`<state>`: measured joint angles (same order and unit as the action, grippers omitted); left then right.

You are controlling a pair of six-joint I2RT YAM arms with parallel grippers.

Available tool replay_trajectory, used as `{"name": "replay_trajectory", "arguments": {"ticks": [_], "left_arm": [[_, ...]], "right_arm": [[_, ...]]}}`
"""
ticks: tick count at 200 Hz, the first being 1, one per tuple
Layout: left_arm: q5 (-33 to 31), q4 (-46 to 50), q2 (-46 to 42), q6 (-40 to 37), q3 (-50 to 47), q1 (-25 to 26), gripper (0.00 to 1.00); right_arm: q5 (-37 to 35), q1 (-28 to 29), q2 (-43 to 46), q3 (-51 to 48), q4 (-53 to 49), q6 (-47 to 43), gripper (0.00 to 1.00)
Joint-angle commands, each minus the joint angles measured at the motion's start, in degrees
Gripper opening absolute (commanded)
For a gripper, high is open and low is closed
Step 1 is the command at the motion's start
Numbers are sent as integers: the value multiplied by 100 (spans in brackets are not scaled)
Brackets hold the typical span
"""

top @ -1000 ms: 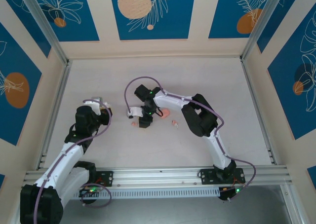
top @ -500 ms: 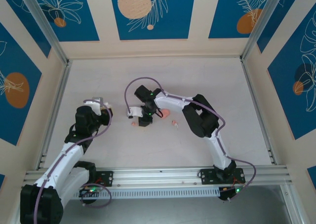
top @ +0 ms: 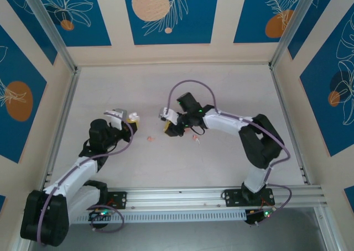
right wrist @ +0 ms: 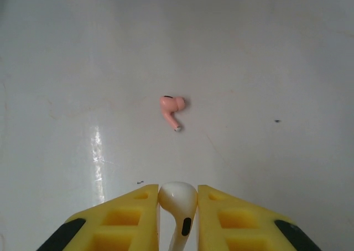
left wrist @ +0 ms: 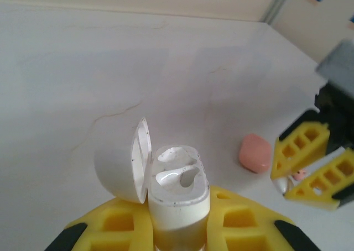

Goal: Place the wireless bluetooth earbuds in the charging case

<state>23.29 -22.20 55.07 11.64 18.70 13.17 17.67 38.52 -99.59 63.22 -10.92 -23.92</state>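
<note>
My left gripper [left wrist: 178,218] is shut on a white charging case [left wrist: 178,184], held upright with its lid [left wrist: 119,165] swung open to the left and both wells bare. My right gripper [right wrist: 178,193] is shut on a white earbud [right wrist: 178,200], lifted above the table. From above, the left gripper [top: 133,118] and right gripper [top: 168,129] face each other a short gap apart. A closed salmon-pink case [left wrist: 255,152] lies on the table beside the right gripper's fingers [left wrist: 310,165]. One coral-pink earbud [right wrist: 172,108] lies ahead of the right gripper.
Two pink earbuds rest on the pale table, one [top: 149,138] between the grippers and another [top: 194,136] under the right arm. Aluminium rails [top: 61,113] and patterned walls [top: 166,13] ring the table [top: 221,85].
The right jaws closed on the white earbud and rose to the right with it. The left gripper carried the open case rightwards toward the middle.
</note>
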Motion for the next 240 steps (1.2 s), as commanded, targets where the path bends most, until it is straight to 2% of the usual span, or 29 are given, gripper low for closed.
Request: {"name": "replay_trajectory", "arguments": {"ticks": [1,35,59,114,168,240], "left_arm": [[282,-929,220,-285,-25,361,12],[2,-1320,817,-869,187,1260,12],[-83,-1837,1333,-949,356,1684,12],[-52,-3032,2450,-962,936,2457,12],[-46,-3956,3038,-867,1254,2857,12],[64,-4416,3331,-795,1429,3006,12]], "right_arm": [[568,-236,535,-680,1211,931,20],[885,-734,1475,-1823,2745,1992,20],[923,-1047,2102,-2470,3642,2656,20],[532,-1295,3372,-3326,4648,3329,21],[230,-1260,3977,-3589,4999,3451,21],[230,-1173,3917,-3669,5463,3604,21]]}}
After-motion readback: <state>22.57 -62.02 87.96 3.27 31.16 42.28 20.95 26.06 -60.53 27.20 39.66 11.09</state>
